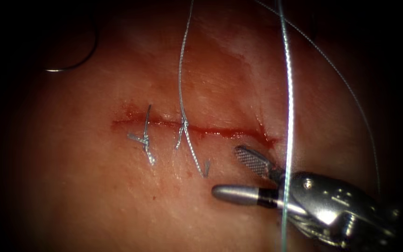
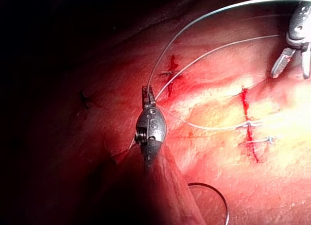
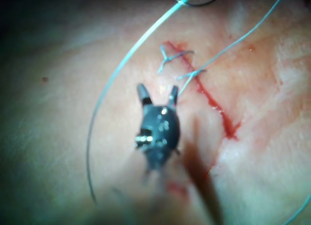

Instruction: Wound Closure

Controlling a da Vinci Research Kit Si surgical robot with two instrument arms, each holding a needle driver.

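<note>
1. Right gripper (image 1: 229,172): jaws wide open, holding nothing. It sits below the right end of the cut (image 1: 197,129) in the endoscope view, one jaw aimed at that end and the other lying flat over the tissue (image 1: 94,186). My read: it is parked clear, ready to take thread or needle.
2. Left gripper (image 2: 148,92): jaws shut on the thread (image 2: 194,21), as seen in the left wrist view. The strand leaves its tips and arcs away over the tissue. Probable reason: keeps hold of the strand and lifts it off the wound.
3. Thread relative to the right gripper: one slack strand (image 1: 289,93) crosses just over its wrist, behind the open jaws and not between them. A second strand (image 1: 181,70) rises from the middle stitch, well to the gripper's far side.
4. Needle (image 1: 78,58): lies free on the tissue, not driven in, held by neither tool. It is well apart from the right gripper, beyond the left end of the cut and above it in the endoscope view. In the left wrist view a curve of it lies behind the left gripper, near that arm's shaft.
5. Two stitches (image 1: 145,137) already cross the cut, both left of the right gripper's tips. The right end by the upper jaw is still unstitched, with red fluid (image 1: 267,139) along the line.
</note>
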